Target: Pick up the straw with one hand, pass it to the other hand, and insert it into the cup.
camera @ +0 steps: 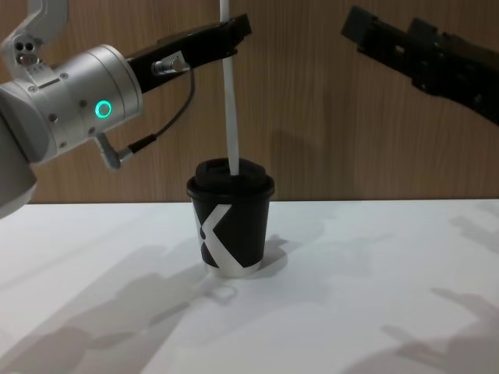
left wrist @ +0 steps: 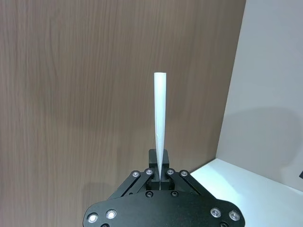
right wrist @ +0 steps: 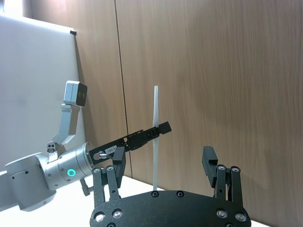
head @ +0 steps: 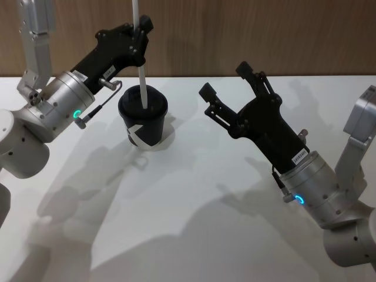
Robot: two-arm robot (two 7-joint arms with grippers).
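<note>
cup [head: 143, 117]: upright on the white table [head: 235, 235], lid on | straw [head: 141, 64]: upright, lower end in the cup's lid, rising well above it | left gripper [head: 143, 28]: above the cup, fingers clamped on the straw's upper part | right gripper [head: 230, 88]: to the cup's right, raised off the table, fingers spread wide, holding nothing

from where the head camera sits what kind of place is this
Probably a robot test bench rather than a café: a bare white table against a wood-panelled wall, with just one lidded cup. The left gripper holds a straw in the cup, and the right gripper is open nearby.
</note>
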